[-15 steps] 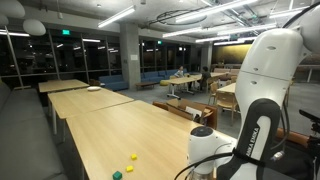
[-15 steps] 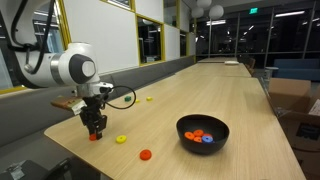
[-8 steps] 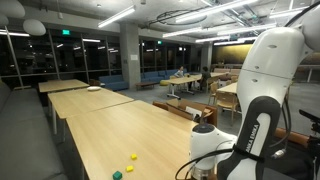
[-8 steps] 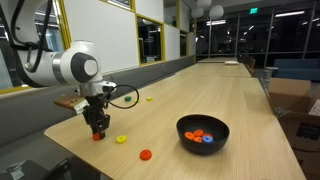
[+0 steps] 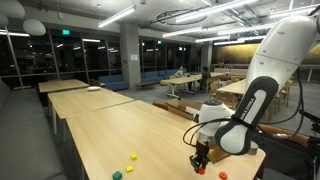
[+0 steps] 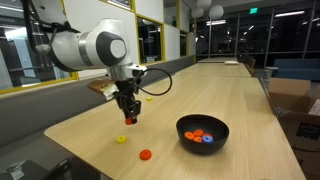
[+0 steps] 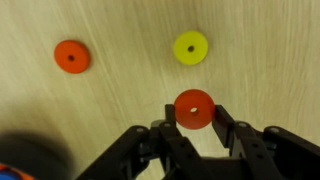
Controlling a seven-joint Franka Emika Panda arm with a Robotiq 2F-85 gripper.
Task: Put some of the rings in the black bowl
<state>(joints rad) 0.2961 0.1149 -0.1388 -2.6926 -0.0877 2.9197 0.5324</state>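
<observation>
A: How far along?
B: Partway, by the look of it. Already lying in the bowl point(image 6: 203, 148): a small heap of rings point(image 6: 200, 135), orange, blue and red.
A: And the end effector point(image 7: 194, 118)?
B: Closed narrow on a red ring point(image 7: 194, 106), pinched between the 2 fingers point(image 7: 228, 125) in the wrist view. Hanging above the table point(image 6: 230, 95), beside the bowl rather than over it.
A: So not delivered yet.
B: No. Needs carrying across to the bowl and letting go there, at a guess.
A: Anything left on the table?
B: Plenty. Near the end effector, a yellow ring point(image 6: 120, 139) and an orange ring point(image 6: 145, 154), both lying flat, apart from each other and from the bowl. Well away from the arm point(image 5: 262, 80) in an exterior view, 2 yellow bits point(image 5: 131, 157) and 1 green bit point(image 5: 117, 175), too small to make out as rings.
A: Worth fetching all of those?
B: Hardly. Only "some" asked for, so arguably met already. After this 1 lands, just a matter of choosing when to stop.
</observation>
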